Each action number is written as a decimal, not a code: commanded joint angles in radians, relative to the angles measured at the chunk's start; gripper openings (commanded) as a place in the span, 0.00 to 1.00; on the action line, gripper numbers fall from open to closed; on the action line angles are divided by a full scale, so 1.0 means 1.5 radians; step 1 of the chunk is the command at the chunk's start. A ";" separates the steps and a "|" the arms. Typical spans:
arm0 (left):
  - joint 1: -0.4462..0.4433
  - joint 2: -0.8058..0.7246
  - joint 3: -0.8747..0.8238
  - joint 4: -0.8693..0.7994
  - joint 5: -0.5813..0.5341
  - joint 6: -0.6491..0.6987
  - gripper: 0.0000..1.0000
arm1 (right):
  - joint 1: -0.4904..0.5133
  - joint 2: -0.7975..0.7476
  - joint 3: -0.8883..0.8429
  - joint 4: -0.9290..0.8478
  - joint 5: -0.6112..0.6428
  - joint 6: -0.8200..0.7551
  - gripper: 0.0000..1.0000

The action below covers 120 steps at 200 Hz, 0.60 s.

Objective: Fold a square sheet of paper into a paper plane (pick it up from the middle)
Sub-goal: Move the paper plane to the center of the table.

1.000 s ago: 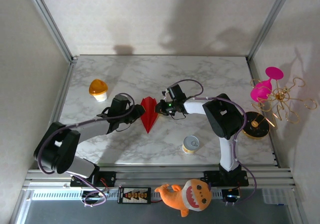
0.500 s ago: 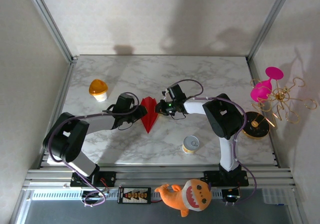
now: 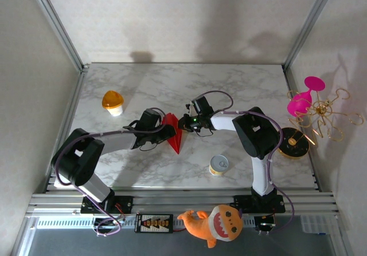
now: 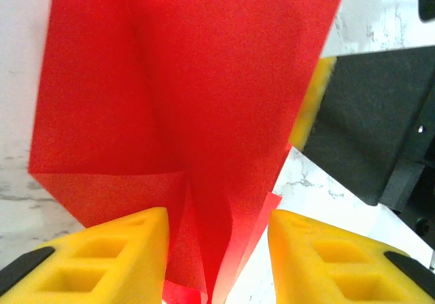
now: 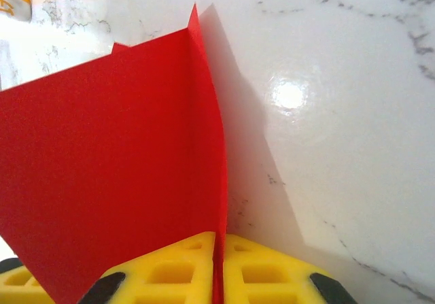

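The red paper plane (image 3: 174,132) is a narrow pointed dart at the middle of the marble table, its tip toward the near edge. My right gripper (image 3: 184,123) is shut on the dart's upright fold (image 5: 136,181), which is pinched between the yellow fingers (image 5: 170,273). From the left, my left gripper (image 3: 165,133) stands open around the paper's lower layers (image 4: 204,113). Its left finger (image 4: 102,256) lies against a flap, and bare marble shows beside its right finger (image 4: 340,256). The right gripper's pad (image 4: 309,107) shows just behind the paper.
An orange-capped cup (image 3: 113,102) stands at the back left. A small yellow tin (image 3: 218,165) sits near the right arm's base. A pink goblet (image 3: 304,98) and a gold wire stand (image 3: 327,115) crowd the right edge. An orange shark plush (image 3: 215,221) lies on the front rail.
My left gripper has slid right up to the paper and its jaws have widened. The dart's tip has shifted slightly right. The right gripper has held still.
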 commanded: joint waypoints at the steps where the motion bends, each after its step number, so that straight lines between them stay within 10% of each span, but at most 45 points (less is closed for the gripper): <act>1: -0.013 0.010 0.015 -0.021 -0.020 -0.003 0.43 | -0.003 0.002 0.017 -0.001 -0.019 -0.004 0.11; 120: -0.022 -0.054 -0.096 0.162 -0.042 -0.260 0.48 | -0.002 -0.028 -0.035 0.047 0.022 0.044 0.02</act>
